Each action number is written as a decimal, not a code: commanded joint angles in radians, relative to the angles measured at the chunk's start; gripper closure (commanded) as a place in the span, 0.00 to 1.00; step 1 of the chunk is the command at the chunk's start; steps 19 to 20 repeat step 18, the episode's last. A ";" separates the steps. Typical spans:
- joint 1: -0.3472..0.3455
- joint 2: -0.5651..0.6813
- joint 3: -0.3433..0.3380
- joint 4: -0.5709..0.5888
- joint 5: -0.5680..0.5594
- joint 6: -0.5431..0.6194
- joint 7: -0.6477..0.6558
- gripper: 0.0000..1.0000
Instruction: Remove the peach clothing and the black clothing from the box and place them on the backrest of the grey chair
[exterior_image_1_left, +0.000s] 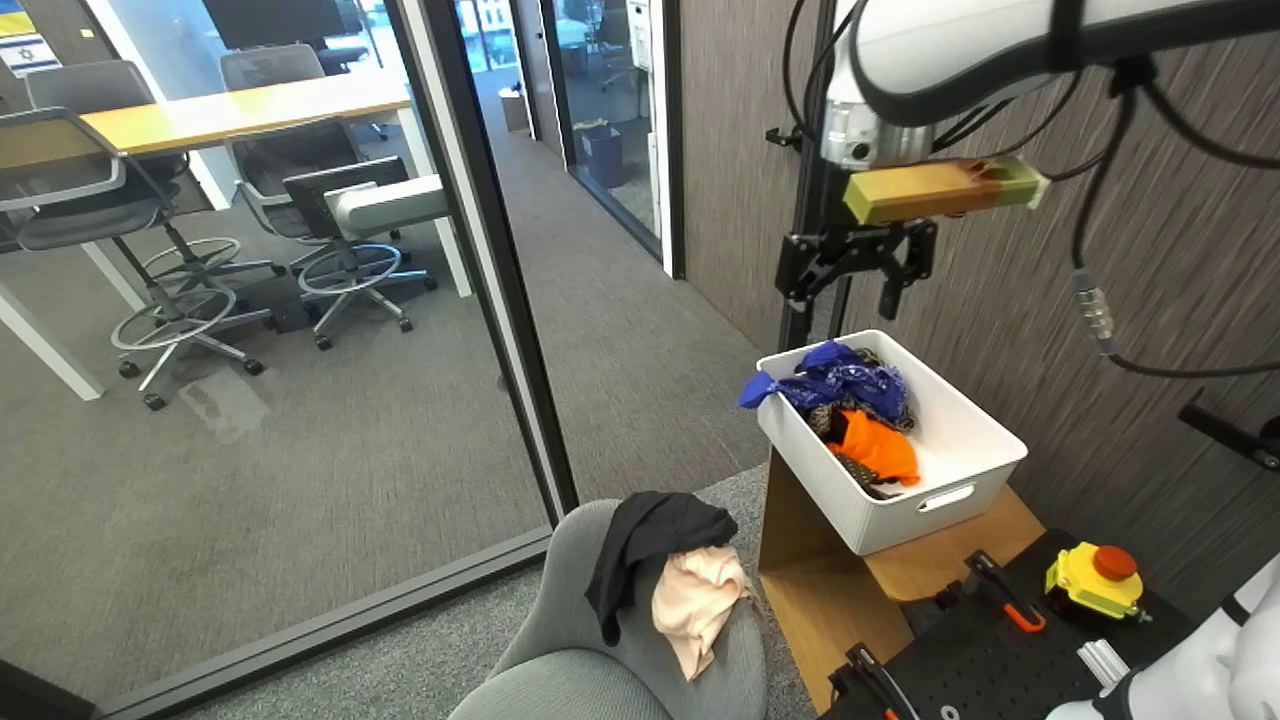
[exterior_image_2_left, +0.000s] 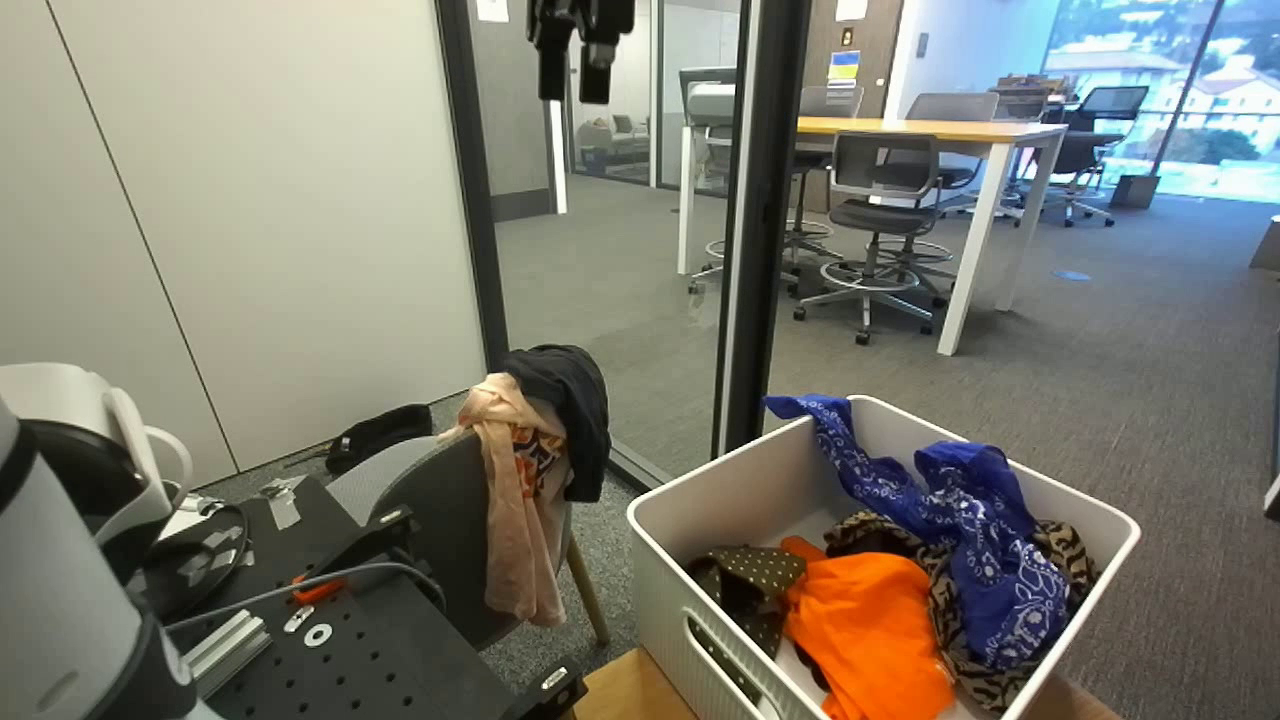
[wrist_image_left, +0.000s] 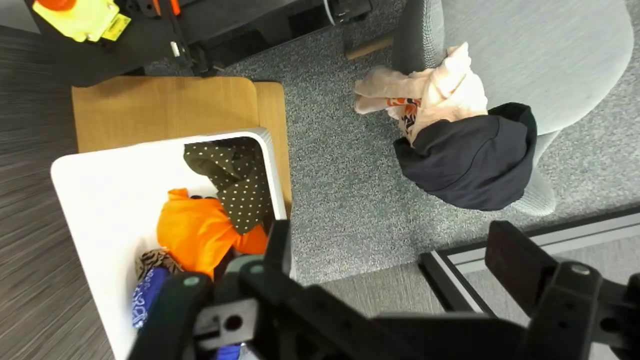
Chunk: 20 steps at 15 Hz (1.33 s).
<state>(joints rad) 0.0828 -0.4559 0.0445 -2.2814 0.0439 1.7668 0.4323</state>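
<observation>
The peach clothing (exterior_image_1_left: 697, 600) (exterior_image_2_left: 507, 510) (wrist_image_left: 452, 95) hangs over the backrest of the grey chair (exterior_image_1_left: 566, 580) (exterior_image_2_left: 425, 520) (wrist_image_left: 542, 55). The black clothing (exterior_image_1_left: 668, 528) (exterior_image_2_left: 578, 400) (wrist_image_left: 472, 160) is draped over the same backrest, beside the peach one and touching it. The white box (exterior_image_1_left: 830, 500) (exterior_image_2_left: 660, 570) (wrist_image_left: 105, 185) holds other cloths. My gripper (exterior_image_1_left: 845, 298) (exterior_image_2_left: 574, 88) (wrist_image_left: 390, 237) is open and empty, high above the box's far side in an exterior view. In the wrist view its fingers stand wide apart with only floor between them.
In the box lie an orange cloth (exterior_image_1_left: 875, 447) (exterior_image_2_left: 870, 630) (wrist_image_left: 197, 232), a blue bandana (exterior_image_1_left: 850, 385) (exterior_image_2_left: 1000, 560) and a dotted dark cloth (exterior_image_2_left: 750, 580) (wrist_image_left: 242, 195). The box stands on a wooden stand (wrist_image_left: 165, 107). A glass partition post (exterior_image_1_left: 490, 250) rises behind the chair. An emergency-stop button (exterior_image_1_left: 1112, 563) sits near the robot base.
</observation>
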 joint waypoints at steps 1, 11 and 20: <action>-0.059 -0.247 0.010 -0.073 -0.040 -0.097 -0.061 0.00; -0.169 -0.555 -0.126 -0.038 -0.160 -0.420 -0.312 0.00; -0.181 -0.547 -0.131 -0.045 -0.147 -0.412 -0.308 0.00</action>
